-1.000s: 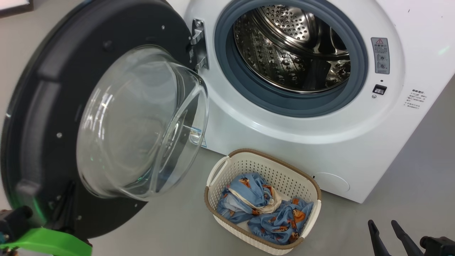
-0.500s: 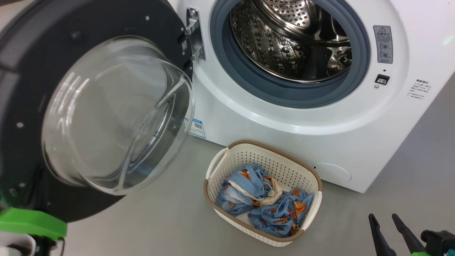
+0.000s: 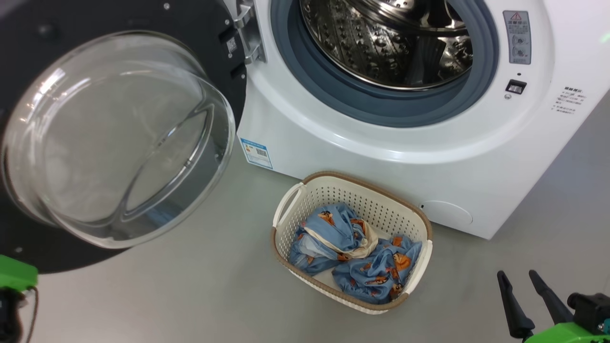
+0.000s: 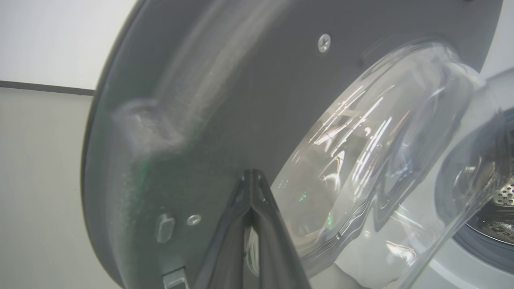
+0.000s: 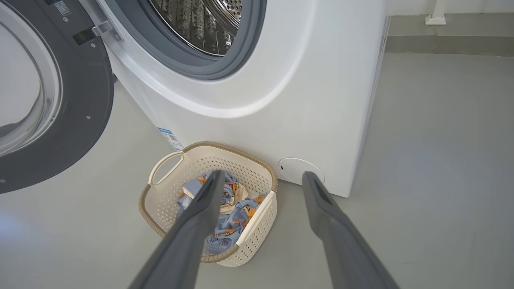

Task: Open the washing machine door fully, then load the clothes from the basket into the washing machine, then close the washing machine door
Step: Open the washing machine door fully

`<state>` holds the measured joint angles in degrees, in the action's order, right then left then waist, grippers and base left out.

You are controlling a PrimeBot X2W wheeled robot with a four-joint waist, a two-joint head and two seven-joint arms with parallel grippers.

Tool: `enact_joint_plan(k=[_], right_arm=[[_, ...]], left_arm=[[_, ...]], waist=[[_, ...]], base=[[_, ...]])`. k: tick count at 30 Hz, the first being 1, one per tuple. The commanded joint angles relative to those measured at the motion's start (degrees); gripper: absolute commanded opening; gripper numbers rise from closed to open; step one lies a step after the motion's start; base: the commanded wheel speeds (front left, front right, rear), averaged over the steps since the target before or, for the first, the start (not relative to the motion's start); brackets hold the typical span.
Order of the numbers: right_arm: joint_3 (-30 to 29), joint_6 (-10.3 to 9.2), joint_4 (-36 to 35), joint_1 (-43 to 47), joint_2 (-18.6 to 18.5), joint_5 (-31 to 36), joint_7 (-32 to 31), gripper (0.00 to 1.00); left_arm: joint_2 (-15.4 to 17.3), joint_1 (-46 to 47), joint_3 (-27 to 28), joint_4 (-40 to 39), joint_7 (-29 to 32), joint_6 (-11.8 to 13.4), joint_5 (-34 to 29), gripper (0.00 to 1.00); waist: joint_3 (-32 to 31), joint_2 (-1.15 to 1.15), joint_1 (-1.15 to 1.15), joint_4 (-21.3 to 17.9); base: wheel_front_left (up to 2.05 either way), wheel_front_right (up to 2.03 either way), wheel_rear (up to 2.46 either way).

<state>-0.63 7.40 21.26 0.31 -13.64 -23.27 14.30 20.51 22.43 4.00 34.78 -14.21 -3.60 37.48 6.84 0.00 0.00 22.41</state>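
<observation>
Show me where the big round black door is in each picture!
Head view: the washing machine door is at the upper left, swung open.
Left wrist view: it spans the middle, very close.
Right wrist view: it is at the left edge.
Shared landmark: the shiny steel drum.

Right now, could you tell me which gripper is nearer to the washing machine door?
Left. The left gripper, shut, is right at the door, by its dark inner face; the right gripper hangs open beyond the basket, well away.
</observation>
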Motion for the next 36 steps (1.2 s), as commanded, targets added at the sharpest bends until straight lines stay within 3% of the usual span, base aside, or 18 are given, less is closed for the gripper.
enact_joint_plan(k=[1,23,36], right_arm=[[1.4,0.09,-1.2,-2.2,-1.4,0.8,0.7,1.0],[2.7,0.09,-1.5,-7.9,-2.2,2.3,0.7,1.0],[3.1,0.09,-1.1,-9.0,-2.2,2.7,0.7,1.0]], left_arm=[[3.4,4.3,4.0,0.6,-0.8,-0.4,-1.5,0.0],[6.1,18.1,16.5,16.0,-0.8,-3.6,-10.9,0.0],[7.0,21.4,19.0,20.2,-0.8,-3.9,-15.2,0.0]], waist=[[0.9,0.0,0.0,-0.3],[8.4,0.0,0.0,-3.6],[9.1,0.0,0.0,-4.6]], base=[[0.0,0.0,0.0],[0.0,0.0,0.0],[0.0,0.0,0.0]])
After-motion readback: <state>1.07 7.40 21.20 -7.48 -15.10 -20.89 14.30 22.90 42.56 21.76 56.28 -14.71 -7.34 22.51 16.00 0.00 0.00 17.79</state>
